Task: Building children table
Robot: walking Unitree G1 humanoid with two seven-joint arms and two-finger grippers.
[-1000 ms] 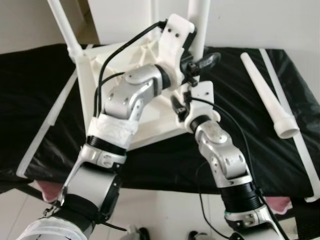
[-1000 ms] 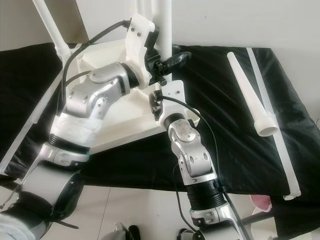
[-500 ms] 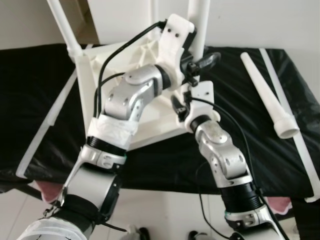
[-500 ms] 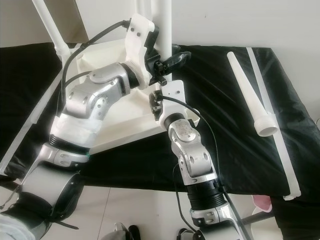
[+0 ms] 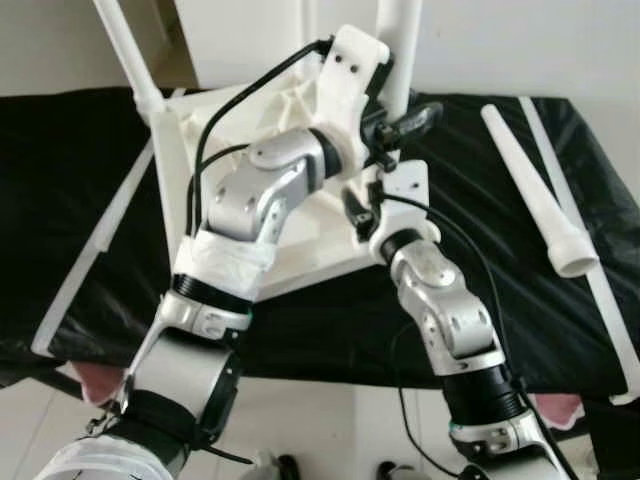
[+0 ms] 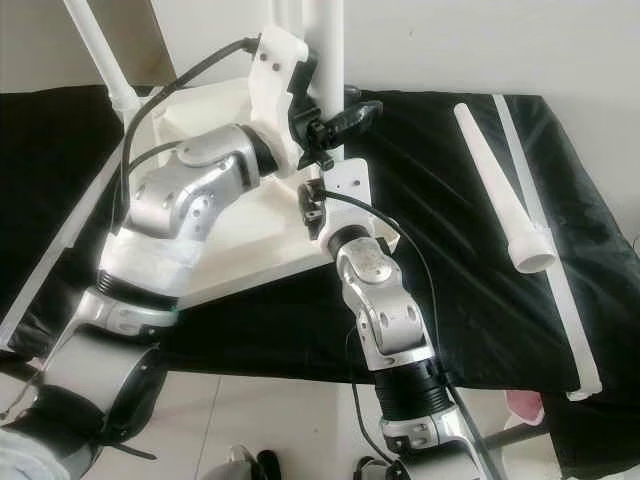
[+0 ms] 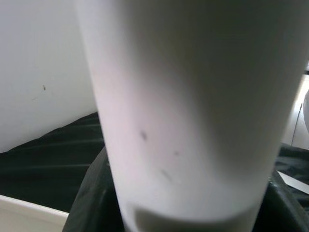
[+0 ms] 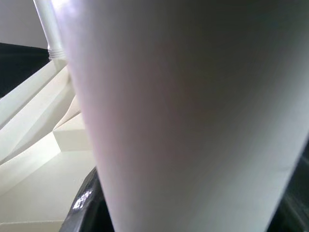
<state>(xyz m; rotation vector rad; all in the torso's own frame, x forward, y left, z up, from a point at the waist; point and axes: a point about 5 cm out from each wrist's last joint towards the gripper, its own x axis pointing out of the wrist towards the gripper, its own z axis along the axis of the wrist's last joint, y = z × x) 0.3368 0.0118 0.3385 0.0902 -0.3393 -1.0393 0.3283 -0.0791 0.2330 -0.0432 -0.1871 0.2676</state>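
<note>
You had the white children's table (image 5: 300,230) lying upside down on the surface under a black sheet (image 5: 60,200), with one fitted leg (image 5: 125,50) rising at its far left corner. The left end effector (image 5: 395,125) was clamped on a second upright leg (image 5: 398,40), one black finger (image 5: 415,118) wrapping the side of the leg. The right end effector (image 5: 365,205) sat just below at the same leg's base; you could not tell whether its fingers were apart or together. A loose leg (image 5: 530,190) lay on the sheet to the right, beside a long white rail (image 5: 580,230).
</note>
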